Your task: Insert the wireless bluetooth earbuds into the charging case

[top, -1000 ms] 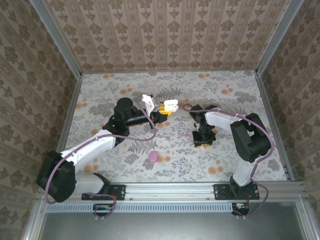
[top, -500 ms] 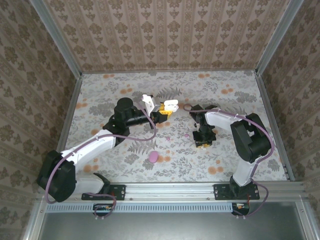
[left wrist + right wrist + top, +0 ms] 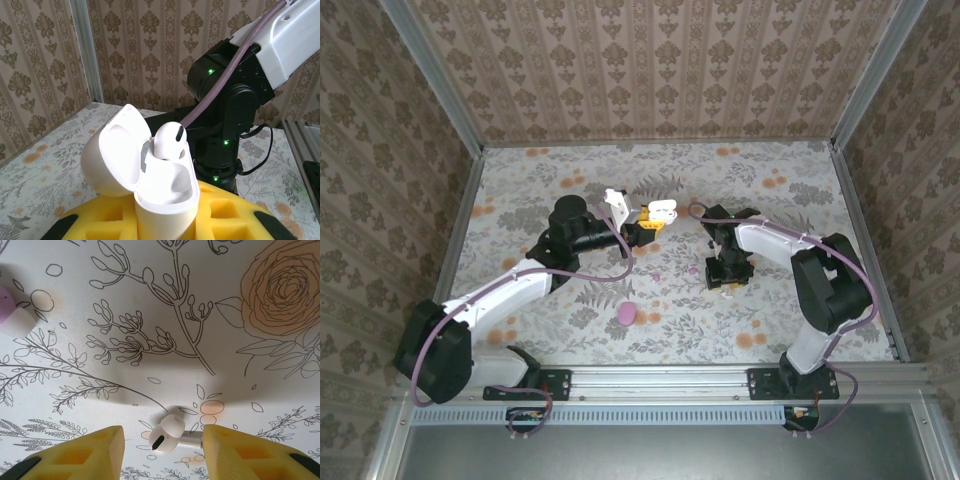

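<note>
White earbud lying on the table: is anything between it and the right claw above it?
Nothing visible. The white earbud lies on the flowered table between the right gripper's open yellow fingers, with no object in the gap.

the left gripper [image 3: 165, 222] clamps the white charging case [image 3: 165, 197] upright between its yellow foam pads [image 3: 227, 215]. the lid [image 3: 112, 155] hangs open towards the hand's left side. one white earbud [image 3: 169, 141] sits in the case's far socket. just beyond the fingertips stands the other arm [image 3: 232, 100], black with green lights, a purple cable [image 3: 240, 65] running up it.
</note>
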### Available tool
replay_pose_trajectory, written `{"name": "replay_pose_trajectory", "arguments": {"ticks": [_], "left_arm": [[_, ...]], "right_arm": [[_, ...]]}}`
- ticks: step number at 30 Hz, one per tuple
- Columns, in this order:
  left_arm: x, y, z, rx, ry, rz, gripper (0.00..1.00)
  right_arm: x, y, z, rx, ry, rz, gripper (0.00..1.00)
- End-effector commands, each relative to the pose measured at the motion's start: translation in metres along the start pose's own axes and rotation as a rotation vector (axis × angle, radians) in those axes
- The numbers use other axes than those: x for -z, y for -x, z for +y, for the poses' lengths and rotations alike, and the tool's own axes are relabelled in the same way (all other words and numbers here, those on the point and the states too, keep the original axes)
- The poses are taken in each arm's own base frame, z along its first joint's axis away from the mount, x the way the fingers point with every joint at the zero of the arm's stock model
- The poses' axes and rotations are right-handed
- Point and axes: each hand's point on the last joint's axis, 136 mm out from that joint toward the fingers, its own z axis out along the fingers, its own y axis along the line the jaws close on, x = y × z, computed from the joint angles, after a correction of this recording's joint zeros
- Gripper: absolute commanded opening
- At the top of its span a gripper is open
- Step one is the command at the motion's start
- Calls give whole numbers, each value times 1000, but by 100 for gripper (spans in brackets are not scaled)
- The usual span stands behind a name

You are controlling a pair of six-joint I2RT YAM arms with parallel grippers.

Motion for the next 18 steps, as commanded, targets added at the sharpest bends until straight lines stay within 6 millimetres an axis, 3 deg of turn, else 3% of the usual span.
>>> {"name": "replay_pose_trajectory", "arguments": {"ticks": [1, 10, 18], "left_arm": [[0, 8, 2, -2, -5, -14, 7], [4, 4, 3, -7, 15, -11, 7], [4, 4, 3, -7, 8, -13, 7]], "right_arm": [[-11, -10, -2, -18, -15, 69, 46], [-14, -36, 3, -99, 46, 111, 48], [-11, -34, 17, -66, 96, 80, 47]]}}
